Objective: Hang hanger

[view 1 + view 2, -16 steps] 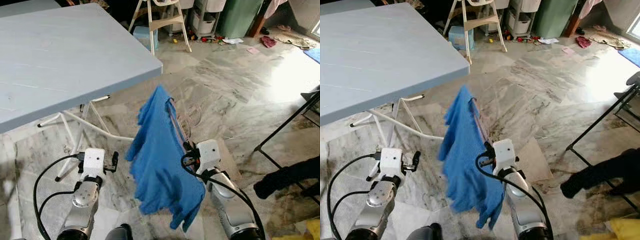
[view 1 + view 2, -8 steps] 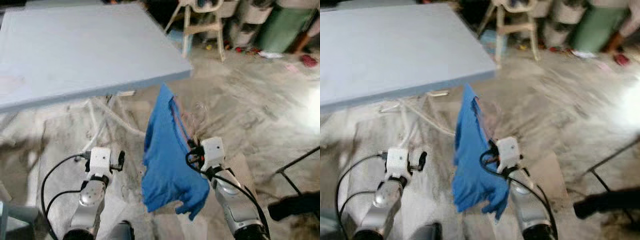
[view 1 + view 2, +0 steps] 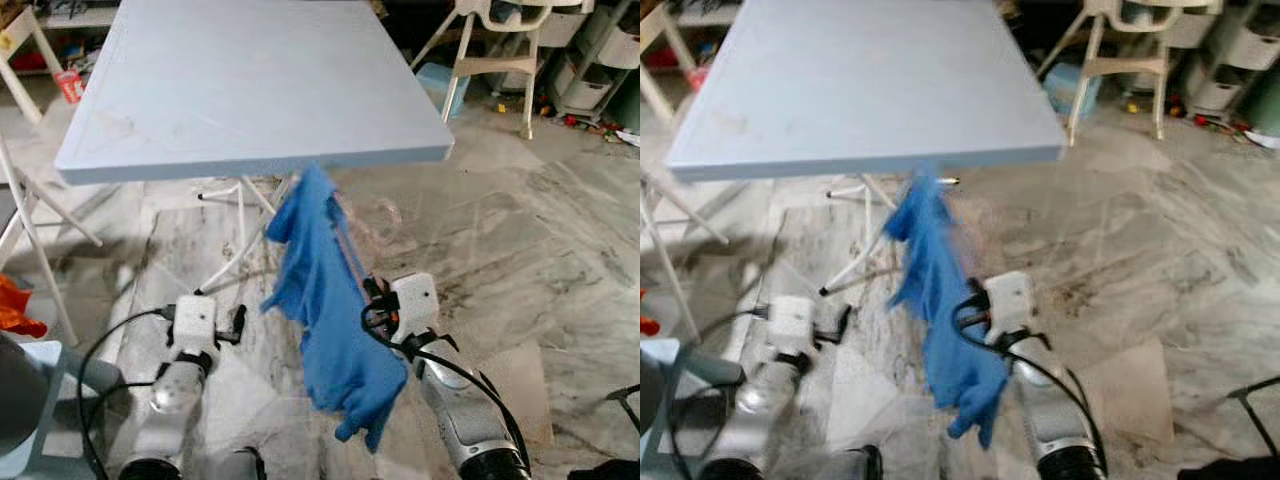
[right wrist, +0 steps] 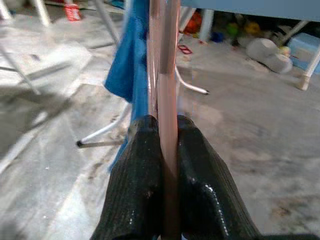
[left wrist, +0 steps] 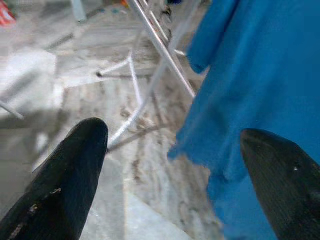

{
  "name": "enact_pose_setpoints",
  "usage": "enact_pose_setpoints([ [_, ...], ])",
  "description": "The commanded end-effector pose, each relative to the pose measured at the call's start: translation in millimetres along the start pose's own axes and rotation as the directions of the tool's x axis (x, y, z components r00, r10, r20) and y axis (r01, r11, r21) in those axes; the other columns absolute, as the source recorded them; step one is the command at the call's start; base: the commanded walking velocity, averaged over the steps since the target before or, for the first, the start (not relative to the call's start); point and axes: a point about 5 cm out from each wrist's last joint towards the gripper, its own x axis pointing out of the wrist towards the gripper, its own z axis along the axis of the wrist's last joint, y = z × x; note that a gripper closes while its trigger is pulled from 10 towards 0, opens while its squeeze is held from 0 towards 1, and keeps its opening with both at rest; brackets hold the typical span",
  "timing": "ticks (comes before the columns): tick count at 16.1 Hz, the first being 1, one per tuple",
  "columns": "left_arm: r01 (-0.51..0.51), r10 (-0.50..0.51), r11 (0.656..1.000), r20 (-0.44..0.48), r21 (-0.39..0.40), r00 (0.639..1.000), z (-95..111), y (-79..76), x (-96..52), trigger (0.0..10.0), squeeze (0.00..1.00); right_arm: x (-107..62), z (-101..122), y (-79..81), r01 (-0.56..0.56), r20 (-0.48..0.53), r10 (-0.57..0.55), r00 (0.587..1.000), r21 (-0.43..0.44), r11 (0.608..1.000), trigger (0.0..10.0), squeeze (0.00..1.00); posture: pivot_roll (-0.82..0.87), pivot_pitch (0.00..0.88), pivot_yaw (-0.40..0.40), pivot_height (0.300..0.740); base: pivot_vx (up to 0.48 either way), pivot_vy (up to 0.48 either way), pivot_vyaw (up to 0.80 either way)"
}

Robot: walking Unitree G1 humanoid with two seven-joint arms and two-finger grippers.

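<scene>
The right gripper (image 4: 161, 131) holds a pink hanger (image 4: 165, 60) in front of the robot, its fingers (image 4: 136, 180) pressed tight on the hanger's thin bar from both sides. A blue cloth (image 3: 325, 300) hangs on the hanger and falls down between the two arms, with its lower end near the right arm. The hanger's top, with the cloth over it, is just under the near edge of the light blue table (image 3: 260, 90), and I cannot tell if it touches the edge.

The left gripper (image 5: 172, 150) is low on the robot's left side, beside the cloth. Its fingers (image 5: 65, 185) are wide apart and hold nothing; the cloth is just ahead of them, close to one finger, and the marble floor (image 3: 500, 230) is below.

White metal legs (image 3: 235, 235) stand under the table. Behind the table there is a white high chair (image 3: 490, 60) with a small blue box (image 3: 440, 85) next to it. On the robot's left are an orange item (image 3: 15, 305) and more white legs (image 3: 30, 250).
</scene>
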Motion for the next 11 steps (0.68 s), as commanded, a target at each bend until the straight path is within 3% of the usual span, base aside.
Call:
enact_pose_setpoints([
  [1,0.018,-0.018,1.0,0.001,-0.007,1.0,0,-5.7,0.1,10.0,0.0,-6.3,3,-12.1,0.008,0.013,-0.008,1.0,-0.022,1.0,10.0,0.0,0.02,0.154,-0.062,0.74,0.0,0.0,0.0],
  [4,0.005,-0.005,1.0,0.009,-0.003,1.0,3,-3.0,2.2,10.0,0.0,-12.1,4,-21.0,-0.053,0.013,0.053,0.998,-0.038,0.998,10.0,0.0,0.02,0.159,-0.058,0.74,0.0,0.0,0.0],
  [8,0.004,-0.003,1.0,0.006,-0.013,1.0,5,-5.6,5.3,10.0,0.0,-11.6,9,-39.0,0.043,0.019,-0.042,0.999,-0.066,0.997,10.0,0.0,0.01,0.157,-0.061,0.74,0.0,0.0,0.0],
  [11,-0.003,0.004,1.0,-0.025,0.012,1.0,-2,-8.8,3.5,10.0,0.0,-11.0,8,-39.0,0.15,0.031,-0.15,0.988,0.019,0.989,10.0,0.0,0.01,0.157,-0.059,0.74,0.0,0.0,0.0],
])
